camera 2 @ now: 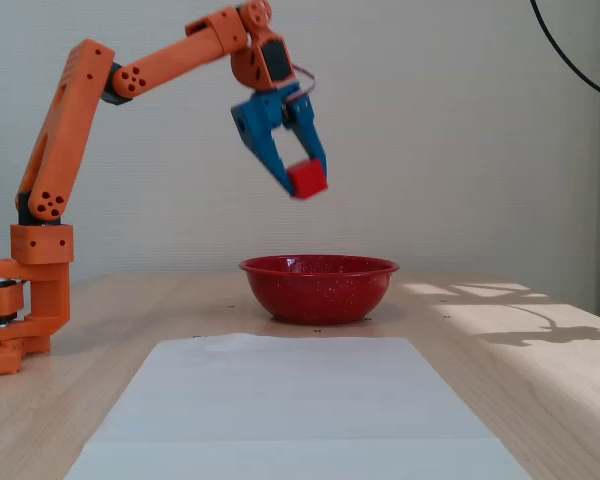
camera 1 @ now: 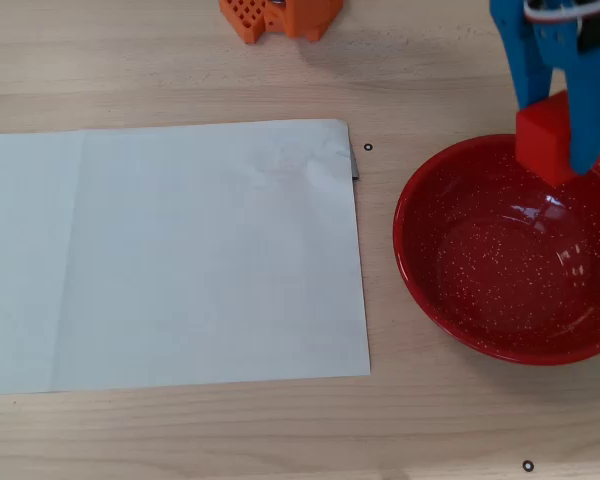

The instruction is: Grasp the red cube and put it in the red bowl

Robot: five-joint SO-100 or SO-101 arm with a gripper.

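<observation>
Blue tool (camera 2: pixel 302 185) was clamped on the red cube (camera 2: pixel 307 179), up in the air, with the red bowl (camera 1: pixel 430 290) sitting well below it.

Fixed view: open air between the gripper (camera 2: pixel 302 186) clamping the red cube (camera 2: pixel 307 179) and the red bowl (camera 2: pixel 318 288) below — nothing in that gap. Bowl interior bare in the overhead view, rim (camera 1: pixel 412 190) partly hidden by the gripper and cube. Overhead, centre and left: flat white paper sheet (camera 1: pixel 170 255) on the wooden table (camera 1: pixel 180 440), no raised obstacle. Upper centre: orange arm base (camera 1: pixel 280 15) — the only upright body near the bowl.
</observation>
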